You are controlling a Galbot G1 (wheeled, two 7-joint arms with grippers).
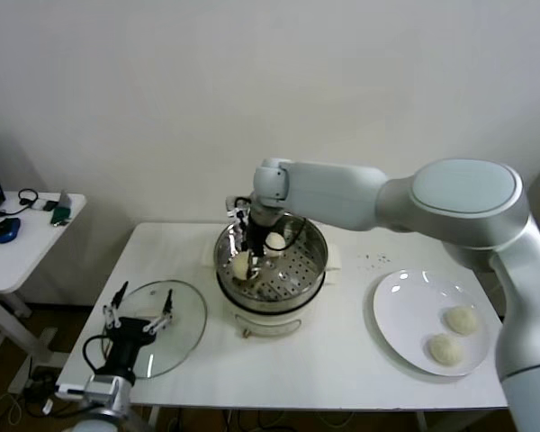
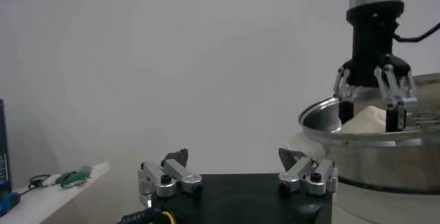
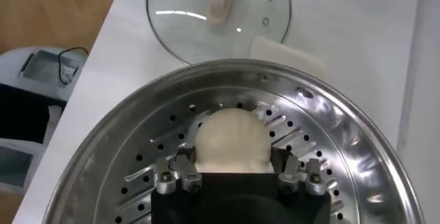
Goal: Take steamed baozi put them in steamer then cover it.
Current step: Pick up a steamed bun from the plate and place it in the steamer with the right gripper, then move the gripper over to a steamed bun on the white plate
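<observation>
The steamer (image 1: 319, 261) stands mid-table on its white pot base. My right gripper (image 1: 251, 256) reaches down inside it, shut on a baozi (image 3: 232, 138) low over the perforated bottom (image 3: 357, 151). A second baozi (image 1: 275, 241) lies in the steamer behind the gripper. Two more baozi (image 1: 460, 319) (image 1: 445, 349) lie on the white plate (image 1: 403, 310) at the right. The glass cover (image 1: 182, 326), also in the right wrist view (image 3: 179, 19), lies flat on the table left of the steamer. My left gripper (image 1: 139, 317) hovers open over the cover, empty.
A small side table (image 1: 36, 243) with a blue mouse (image 1: 6, 229) and cables stands at the far left. The wall runs close behind the table. From the left wrist, the steamer (image 2: 371, 151) and the right gripper (image 2: 369, 113) show ahead.
</observation>
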